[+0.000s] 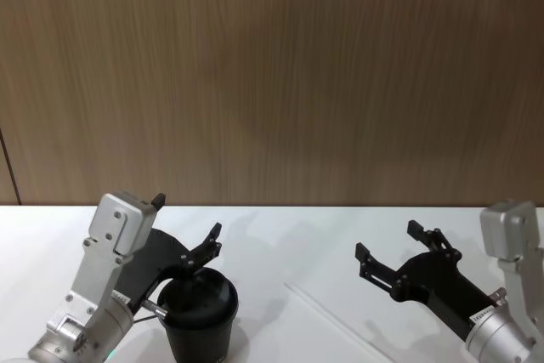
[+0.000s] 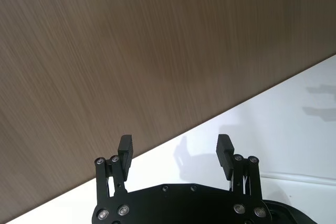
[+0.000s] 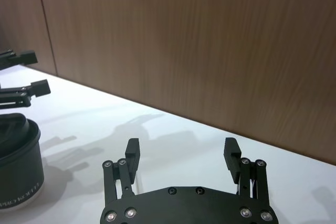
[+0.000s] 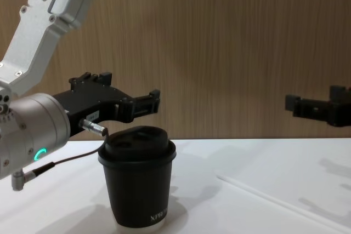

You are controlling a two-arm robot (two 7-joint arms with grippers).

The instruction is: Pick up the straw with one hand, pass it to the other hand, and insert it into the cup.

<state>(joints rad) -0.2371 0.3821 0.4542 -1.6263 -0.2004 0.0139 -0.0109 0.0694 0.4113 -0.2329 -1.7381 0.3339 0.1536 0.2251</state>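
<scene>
**Both pincers released, straw flat on the worktop**

Here is the left pincer [image 1: 187, 216], fingers spread wide and gripping nothing. It hangs just above the black lid of the cup [image 1: 200, 320], clear of it, and a green ring glows on its wrist in the chest view. The cup stands upright on the white worktop [image 1: 280, 235], at the near left.

Over to the right pincer [image 1: 389, 241]: released too, nothing between its fingers. It is raised off the worktop on the right side, well apart from the cup.

And the straw [image 1: 336, 320]? It lies flat on the worktop between the cup and the right pincer, running diagonally toward the near right. Neither pincer touches it.
</scene>
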